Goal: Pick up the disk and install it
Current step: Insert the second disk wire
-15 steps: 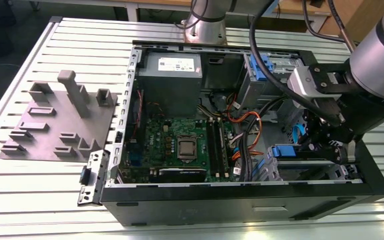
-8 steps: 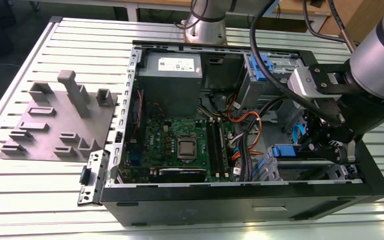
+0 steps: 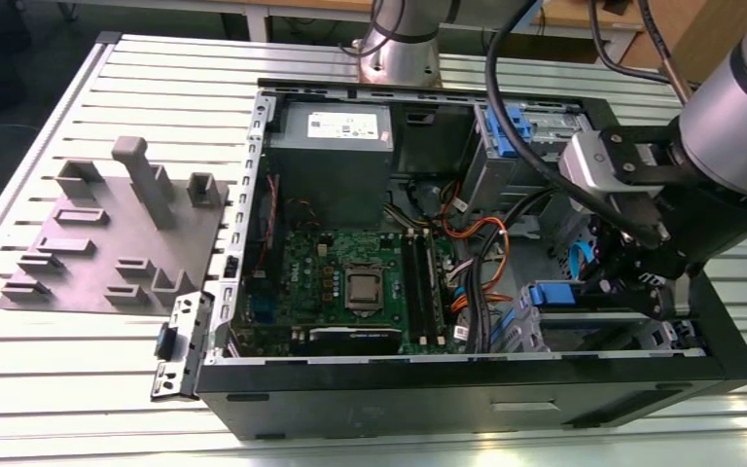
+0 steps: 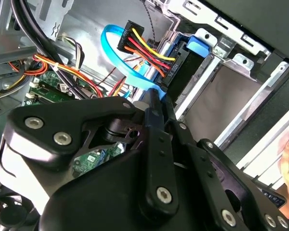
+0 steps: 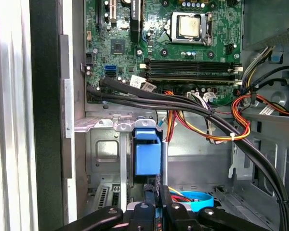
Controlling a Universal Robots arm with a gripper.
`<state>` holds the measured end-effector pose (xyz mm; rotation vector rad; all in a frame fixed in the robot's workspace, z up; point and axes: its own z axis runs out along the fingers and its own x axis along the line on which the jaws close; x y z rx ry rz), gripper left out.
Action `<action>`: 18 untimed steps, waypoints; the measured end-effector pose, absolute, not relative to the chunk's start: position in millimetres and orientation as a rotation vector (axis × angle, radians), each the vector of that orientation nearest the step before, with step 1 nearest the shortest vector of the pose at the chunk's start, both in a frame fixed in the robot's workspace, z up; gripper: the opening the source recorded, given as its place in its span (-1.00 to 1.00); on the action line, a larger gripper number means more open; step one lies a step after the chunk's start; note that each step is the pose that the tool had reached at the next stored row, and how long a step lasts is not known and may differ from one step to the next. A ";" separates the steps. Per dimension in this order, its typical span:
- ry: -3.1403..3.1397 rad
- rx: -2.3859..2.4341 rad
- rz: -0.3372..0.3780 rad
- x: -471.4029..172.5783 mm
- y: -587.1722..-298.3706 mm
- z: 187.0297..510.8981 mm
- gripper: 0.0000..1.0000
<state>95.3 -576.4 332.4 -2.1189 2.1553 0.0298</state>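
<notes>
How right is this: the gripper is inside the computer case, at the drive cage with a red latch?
The latch is blue, not red, as the first wrist view shows. The gripper is inside the computer case, at the drive cage.

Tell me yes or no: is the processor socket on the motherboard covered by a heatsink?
No. In the first wrist view the bare silver processor sits exposed in its socket on the green motherboard.

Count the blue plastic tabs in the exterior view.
2: one tab on the drive cage beside the power supply, another tab on the cage under the arm. The arm may hide others.
</notes>
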 end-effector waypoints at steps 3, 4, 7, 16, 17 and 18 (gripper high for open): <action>2.156 -2.119 0.029 95.4 -576.7 332.2 -0.69; 2.157 -2.119 0.029 95.4 -576.8 332.0 -0.69; 2.157 -2.118 0.029 95.5 -577.0 330.4 -0.69; 2.157 -2.118 0.029 95.6 -577.2 329.3 -0.69; 2.157 -2.118 0.029 95.5 -577.3 329.3 -0.66; 2.157 -2.118 0.029 95.6 -577.2 329.4 -0.66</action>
